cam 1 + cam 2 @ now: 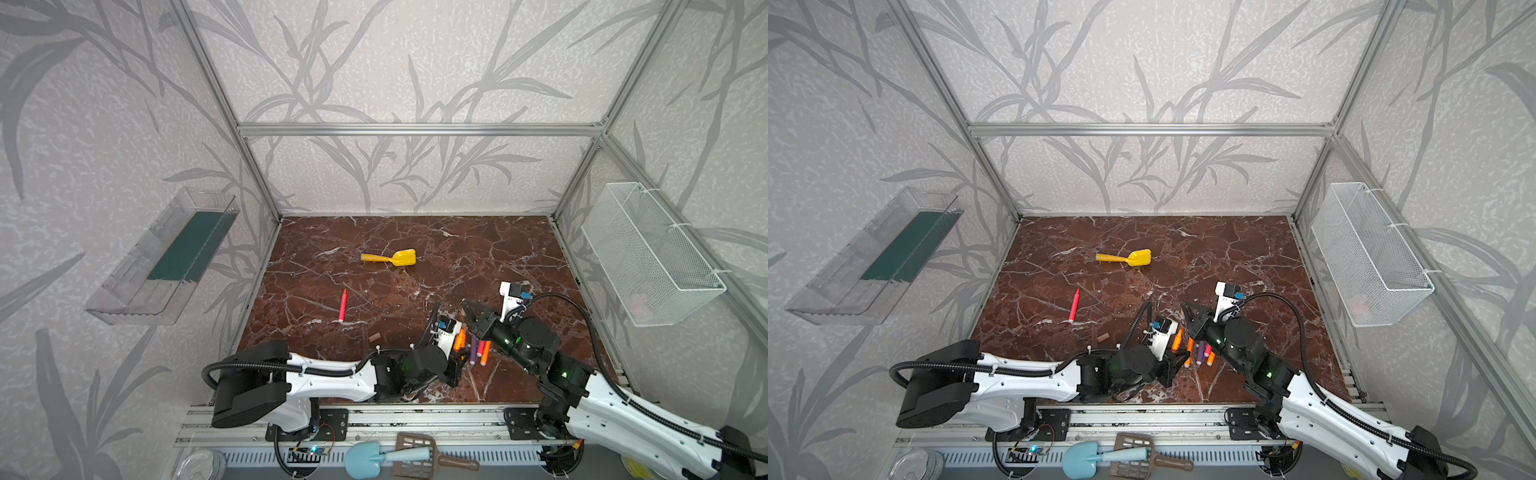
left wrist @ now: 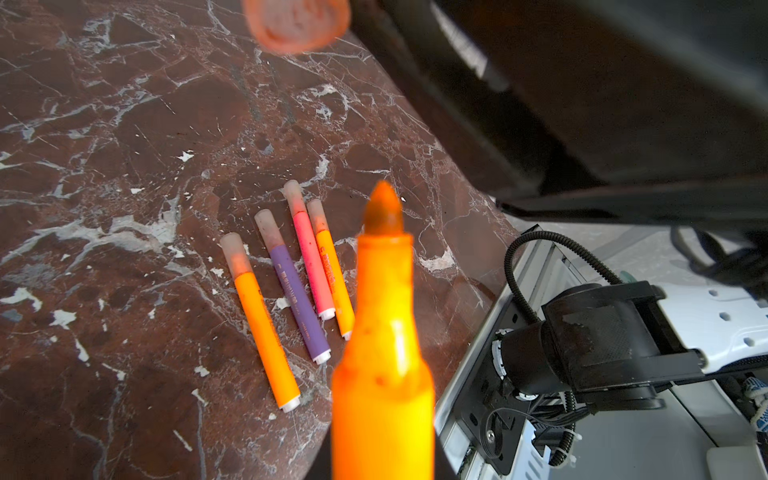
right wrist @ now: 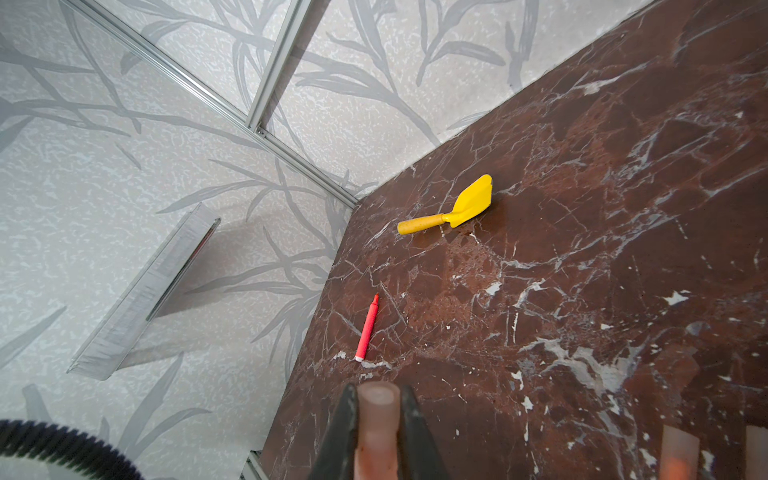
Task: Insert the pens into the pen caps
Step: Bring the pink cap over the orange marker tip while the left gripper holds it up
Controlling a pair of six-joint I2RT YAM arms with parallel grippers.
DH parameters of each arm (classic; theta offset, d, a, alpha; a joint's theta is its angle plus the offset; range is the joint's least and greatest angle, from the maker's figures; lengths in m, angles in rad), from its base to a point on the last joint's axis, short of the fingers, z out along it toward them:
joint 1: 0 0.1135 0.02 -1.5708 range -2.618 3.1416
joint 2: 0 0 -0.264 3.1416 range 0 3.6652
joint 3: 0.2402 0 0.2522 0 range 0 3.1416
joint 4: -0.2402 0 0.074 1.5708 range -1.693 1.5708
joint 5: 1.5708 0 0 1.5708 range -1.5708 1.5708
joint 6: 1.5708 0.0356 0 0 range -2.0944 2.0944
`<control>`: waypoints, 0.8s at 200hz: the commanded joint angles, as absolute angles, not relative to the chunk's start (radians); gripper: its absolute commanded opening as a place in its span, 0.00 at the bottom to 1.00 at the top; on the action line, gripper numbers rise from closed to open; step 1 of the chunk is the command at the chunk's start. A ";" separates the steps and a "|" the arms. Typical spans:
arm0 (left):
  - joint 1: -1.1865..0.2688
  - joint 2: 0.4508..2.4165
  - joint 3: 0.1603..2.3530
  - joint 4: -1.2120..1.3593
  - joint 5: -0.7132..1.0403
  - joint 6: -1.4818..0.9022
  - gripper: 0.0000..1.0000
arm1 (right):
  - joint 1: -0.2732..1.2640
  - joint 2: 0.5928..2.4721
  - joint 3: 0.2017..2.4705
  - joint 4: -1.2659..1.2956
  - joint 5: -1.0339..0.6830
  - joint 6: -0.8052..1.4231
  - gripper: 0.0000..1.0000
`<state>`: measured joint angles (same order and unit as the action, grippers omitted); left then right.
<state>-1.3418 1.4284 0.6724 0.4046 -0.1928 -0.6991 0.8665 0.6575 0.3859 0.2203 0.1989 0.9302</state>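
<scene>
**Inspector:** How do the jaws stand?

**Operator:** I see the left gripper (image 1: 1176, 358) closed on an orange pen (image 2: 382, 332). The pen's bare tip points up and away from the gripper. The right gripper (image 3: 377, 395) is closed on a cap (image 3: 378, 428), which sits between both fingers with its closed end towards the wrist camera.

**Inspector:** Are the pen and cap joined?

**Operator:** No. In the left wrist view the tip and the cap's open mouth are apart.

**Inspector:** Where are the other pieces?

**Operator:** Four capped pens (image 2: 297, 299) lie side by side on the table (image 1: 415, 241), just below the two grippers. They are orange, purple, pink and orange. A red pen (image 1: 343, 305) lies uncapped, well apart to the left. A loose cap (image 1: 374, 337) lies between it and the left arm. A yellow shovel (image 1: 390, 257) lies further back.
</scene>
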 commanded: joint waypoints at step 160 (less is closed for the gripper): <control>-1.338 1.427 0.696 0.392 -0.251 -0.686 0.00 | 0.865 0.588 0.304 0.296 0.085 0.995 0.06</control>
<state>-1.3411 1.4284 0.6724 0.3965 -0.2188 -0.6914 0.8665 0.6109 0.3218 0.2653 0.1017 0.9840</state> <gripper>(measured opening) 0.163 0.153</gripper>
